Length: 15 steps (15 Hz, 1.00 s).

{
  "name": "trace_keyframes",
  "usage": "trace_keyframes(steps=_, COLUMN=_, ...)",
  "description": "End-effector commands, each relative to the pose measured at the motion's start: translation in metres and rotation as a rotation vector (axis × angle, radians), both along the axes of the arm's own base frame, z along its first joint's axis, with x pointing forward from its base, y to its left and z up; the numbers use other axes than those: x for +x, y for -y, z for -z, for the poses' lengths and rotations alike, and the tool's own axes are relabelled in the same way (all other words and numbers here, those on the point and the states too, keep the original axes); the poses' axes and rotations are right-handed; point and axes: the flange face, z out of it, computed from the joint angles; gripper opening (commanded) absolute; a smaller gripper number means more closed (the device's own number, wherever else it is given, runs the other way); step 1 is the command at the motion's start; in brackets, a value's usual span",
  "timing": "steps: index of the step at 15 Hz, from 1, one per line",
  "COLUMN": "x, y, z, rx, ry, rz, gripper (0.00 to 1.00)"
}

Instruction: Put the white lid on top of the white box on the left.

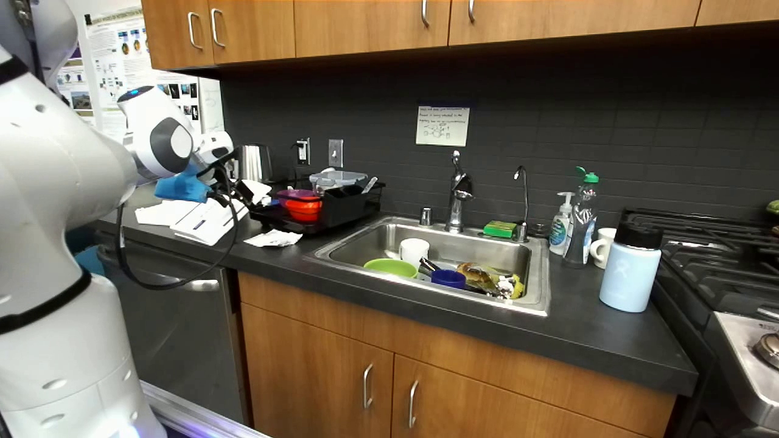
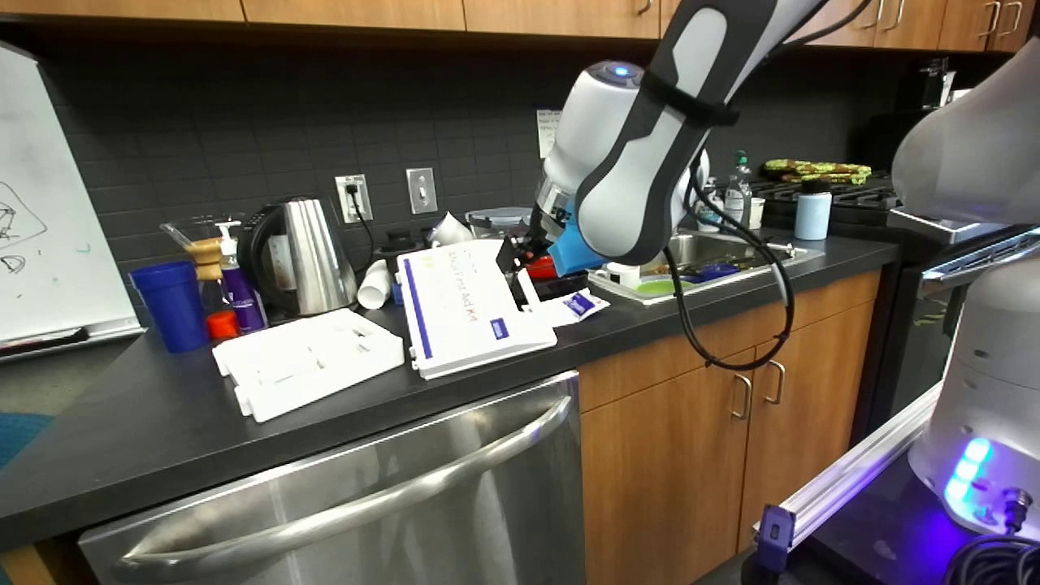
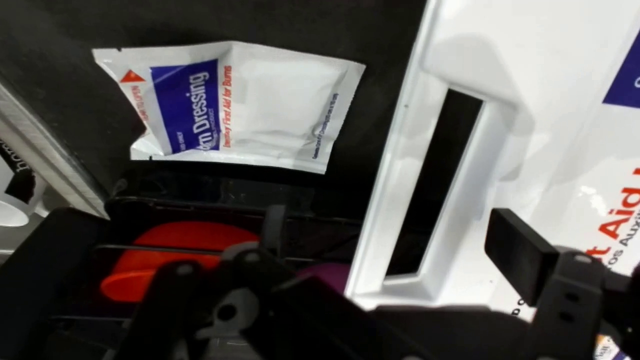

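Two white pieces are lying side by side on the dark counter (image 2: 138, 431): the low white box (image 2: 313, 361) on the left, and the white lid (image 2: 471, 301) just beside it on the right, its printed face looking upward. The gripper (image 3: 390, 222) is hanging at the lid's right edge, toward the far side, where a slotted handle (image 3: 404, 165) is showing. From there, the box is lying to the left and nearer the counter's front, with most of the lid resting in between. The fingers (image 3: 522, 255) are standing wide apart and holding nothing. Seen from the wrist, the handle is showing between them: one finger is reaching over the printed face, the other is hanging past the lid's edge. I cannot tell whether either is touching the lid. A white and blue dressing packet (image 3: 270, 110) is lying just right of the lid, near the sink (image 1: 539, 267). On the far side, a black dish rack (image 1: 350, 210) is holding a red bowl (image 1: 304, 210), and farther left a steel kettle (image 2: 321, 256) is standing beyond the box.
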Motion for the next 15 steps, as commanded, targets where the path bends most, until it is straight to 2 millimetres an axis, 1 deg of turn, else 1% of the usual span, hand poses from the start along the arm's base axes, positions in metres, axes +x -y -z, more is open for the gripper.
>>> trace_keyframes(steps=1, x=0.014, y=0.005, z=0.001, rx=-0.019, ry=0.005, rz=-0.008, gripper=1.0)
trace_keyframes(steps=6, x=0.024, y=0.011, z=0.004, rx=-0.03, ry=0.003, rz=-0.003, gripper=1.0)
trace_keyframes(steps=15, x=0.028, y=0.016, z=0.016, rx=-0.045, ry=-0.021, rz=0.001, gripper=1.0)
